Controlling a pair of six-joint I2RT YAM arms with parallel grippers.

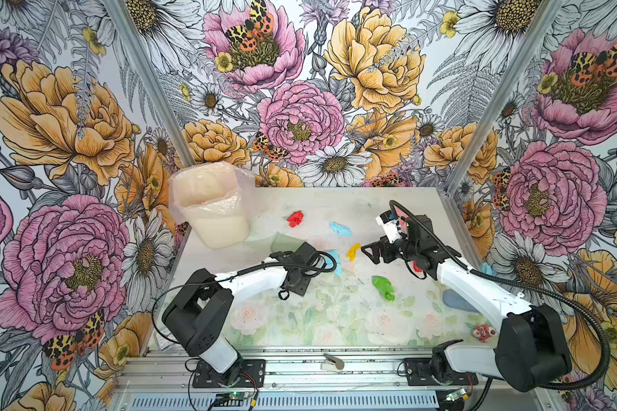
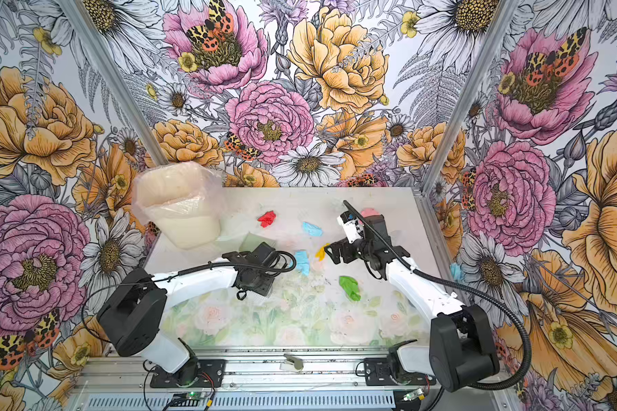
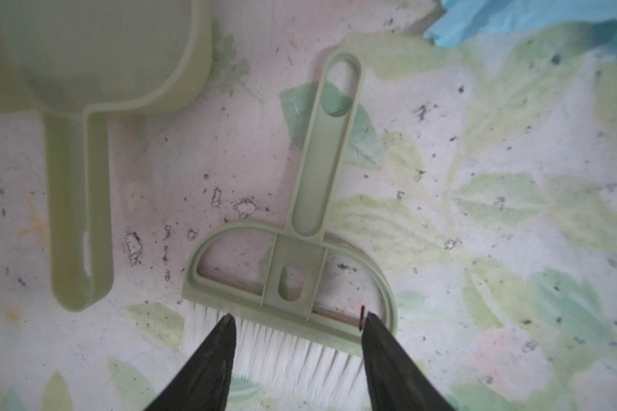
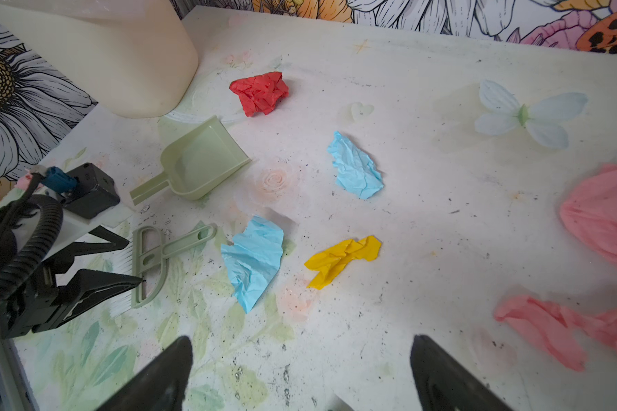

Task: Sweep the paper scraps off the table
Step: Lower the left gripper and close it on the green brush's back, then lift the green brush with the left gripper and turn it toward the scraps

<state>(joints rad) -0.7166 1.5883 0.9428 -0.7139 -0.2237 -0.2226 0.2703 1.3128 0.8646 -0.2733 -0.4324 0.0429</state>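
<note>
Left claw point(image 3: 296, 318), jaws apart, hovers over the brush point(image 3: 321, 160), likely for pickup; right claw point(image 4: 301, 341) hangs spread, empty, above paper scraps point(image 4: 342, 258).

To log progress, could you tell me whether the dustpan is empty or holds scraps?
Empty. In the right wrist view the dustpan lies on the table with its scoop bare; no paper inside.

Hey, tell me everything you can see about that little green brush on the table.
The pale green plastic hand brush lies flat on the rose-printed white table: slim handle with a hanging slot, arched open-frame head, white bristles. The left end effector hangs open over the bristles; contact is unclear. The pale green plastic dustpan lies beside it, apart.
</note>
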